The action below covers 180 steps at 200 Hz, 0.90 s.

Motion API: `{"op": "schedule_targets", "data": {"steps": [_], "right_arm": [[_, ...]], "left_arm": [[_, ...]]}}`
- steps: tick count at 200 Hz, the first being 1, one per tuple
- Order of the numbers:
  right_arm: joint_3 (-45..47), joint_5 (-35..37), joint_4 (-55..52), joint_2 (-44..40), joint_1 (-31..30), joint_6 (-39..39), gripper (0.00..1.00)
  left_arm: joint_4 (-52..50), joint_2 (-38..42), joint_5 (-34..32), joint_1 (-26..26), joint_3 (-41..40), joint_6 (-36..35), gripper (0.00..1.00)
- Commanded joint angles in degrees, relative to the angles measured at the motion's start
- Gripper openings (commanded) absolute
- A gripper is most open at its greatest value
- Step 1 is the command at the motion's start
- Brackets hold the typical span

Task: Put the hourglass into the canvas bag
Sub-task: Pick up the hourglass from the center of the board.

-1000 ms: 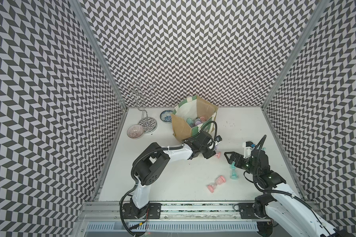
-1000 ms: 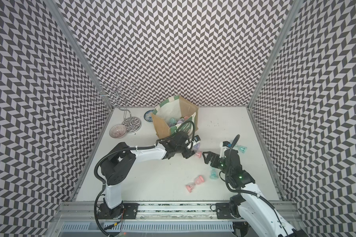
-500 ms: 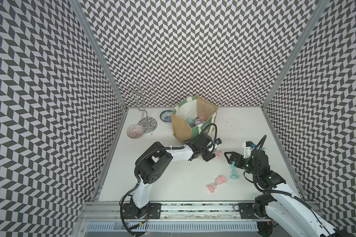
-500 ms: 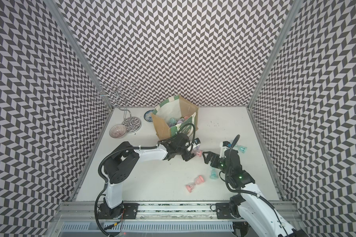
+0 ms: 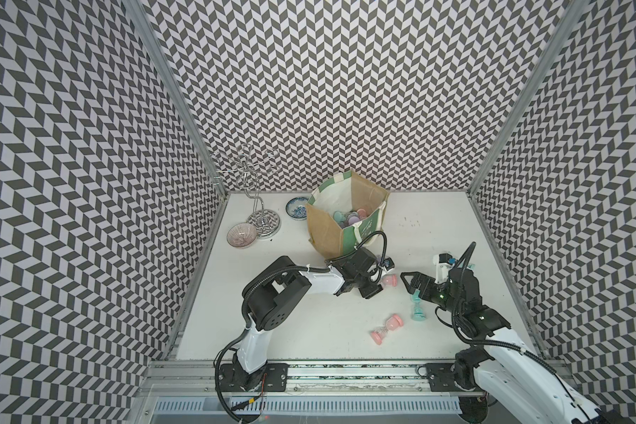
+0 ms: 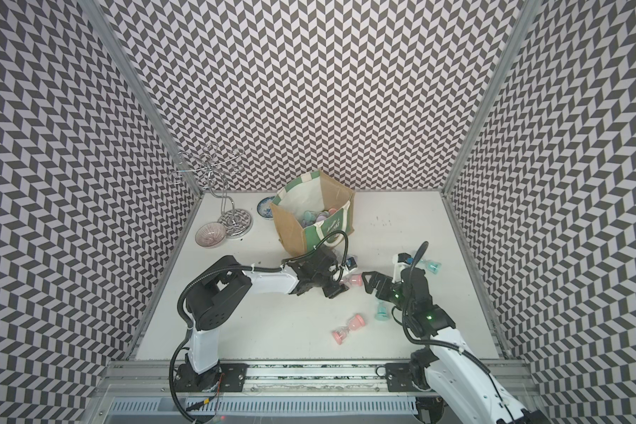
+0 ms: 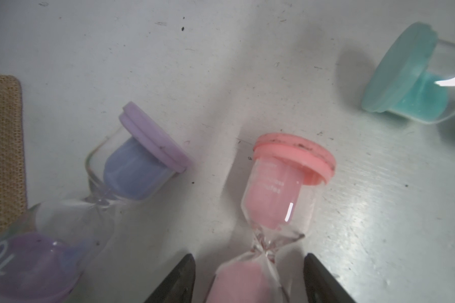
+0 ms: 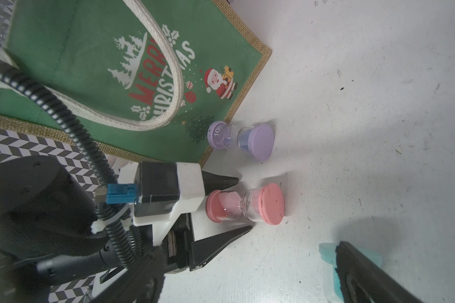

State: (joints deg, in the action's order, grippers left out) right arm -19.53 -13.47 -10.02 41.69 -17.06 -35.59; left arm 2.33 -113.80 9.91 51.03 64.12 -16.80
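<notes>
While the pink hourglass point(image 7: 281, 183) lies on the tabletop point(image 5: 309, 323) just near of the canvas bag point(image 5: 327, 227), the left gripper point(image 7: 249, 258) sets its jaws half open astride the neck, gripping nothing. Right gripper point(image 5: 410, 288): wide open, empty. Likely step: grasp. Next: close, lift over the bag.

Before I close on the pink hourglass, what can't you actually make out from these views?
1. Whether the left claw touches the pink hourglass: the left wrist view cuts its lower bulb off at the edge; the right wrist view's angle leaves the gap unclear.
2. Contents of the canvas bag: too small and overlapped in both top views to count.
3. The teal hourglass by the right claw: blurred and mostly behind a finger in the right wrist view.
</notes>
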Motion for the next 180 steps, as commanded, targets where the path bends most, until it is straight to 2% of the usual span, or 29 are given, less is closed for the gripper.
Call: {"op": "schedule_targets", "data": {"steps": [1,98,149,180], "right_arm": [[0.54,0.29,3.6,-0.17,0.36,0.0,0.99],[0.59,0.11,4.1,0.32,0.6,0.25,0.99],[0.54,-0.24,4.2,0.16,0.72,0.33,0.99],[0.38,-0.67,4.4,-0.1,0.76,0.04,0.99]], "left_arm": [[1.74,0.62,1.35,0.31,-0.79,0.14,0.64],[2.48,2.1,2.66,0.3,-2.72,-0.01,0.47],[3.44,4.35,2.42,0.3,-4.03,0.42,0.35],[4.21,6.5,2.38,0.3,-5.17,1.37,0.32]]}}
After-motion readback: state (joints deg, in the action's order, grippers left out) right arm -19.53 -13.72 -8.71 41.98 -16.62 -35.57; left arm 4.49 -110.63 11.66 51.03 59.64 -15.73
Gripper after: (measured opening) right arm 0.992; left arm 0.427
